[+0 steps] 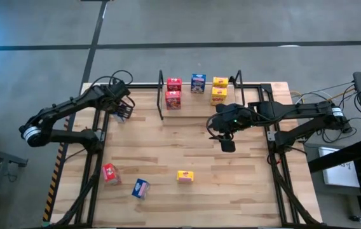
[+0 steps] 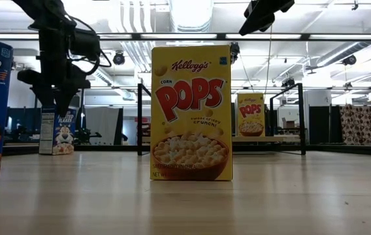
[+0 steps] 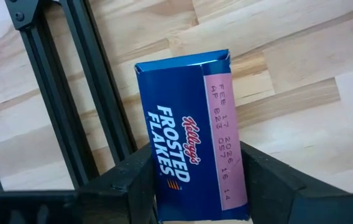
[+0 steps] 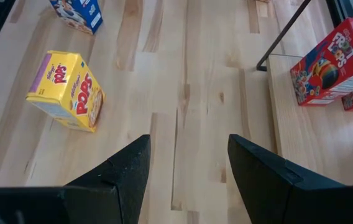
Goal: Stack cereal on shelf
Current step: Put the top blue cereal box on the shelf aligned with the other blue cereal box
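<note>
Cereal, a blue box (image 3: 192, 134), is bracketed upright between the closing fingers of the left hand (image 1: 123, 112) beside the shelf (image 1: 199, 108) at the worktop's left-rear; the empty right hand (image 1: 227, 141) hangs spread.

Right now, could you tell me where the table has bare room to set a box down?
The broad middle of the table is bare, between the shelf and the front row of red box, blue box and yellow box. The shelf has boxes at its left, middle and right end.
</note>
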You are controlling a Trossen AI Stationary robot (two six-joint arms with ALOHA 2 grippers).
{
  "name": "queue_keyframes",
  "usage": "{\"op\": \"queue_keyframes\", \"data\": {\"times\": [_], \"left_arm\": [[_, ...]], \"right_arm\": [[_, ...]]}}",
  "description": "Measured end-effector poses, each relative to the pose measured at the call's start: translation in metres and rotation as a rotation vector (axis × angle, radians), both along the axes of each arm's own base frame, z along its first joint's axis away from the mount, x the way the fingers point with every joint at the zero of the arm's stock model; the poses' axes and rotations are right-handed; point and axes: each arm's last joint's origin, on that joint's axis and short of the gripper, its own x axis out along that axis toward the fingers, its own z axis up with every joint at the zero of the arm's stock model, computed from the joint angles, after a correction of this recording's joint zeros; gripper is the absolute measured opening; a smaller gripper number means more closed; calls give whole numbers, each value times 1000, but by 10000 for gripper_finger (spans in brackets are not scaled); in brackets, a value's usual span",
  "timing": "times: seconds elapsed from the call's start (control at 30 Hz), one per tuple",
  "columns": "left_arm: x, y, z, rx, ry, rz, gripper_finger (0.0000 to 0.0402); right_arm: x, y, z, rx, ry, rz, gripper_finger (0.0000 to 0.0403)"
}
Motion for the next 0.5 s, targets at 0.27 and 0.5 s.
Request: {"op": "queue_keyframes", "data": {"times": [0.27, 0.5], "left_arm": [[5, -5, 8, -11, -36, -47, 178], [23, -17, 59, 57, -119, -171, 178]], "right_arm": [[-14, 0, 0, 13, 36, -14, 205], [-42, -1, -5, 41, -112, -35, 205]]}}
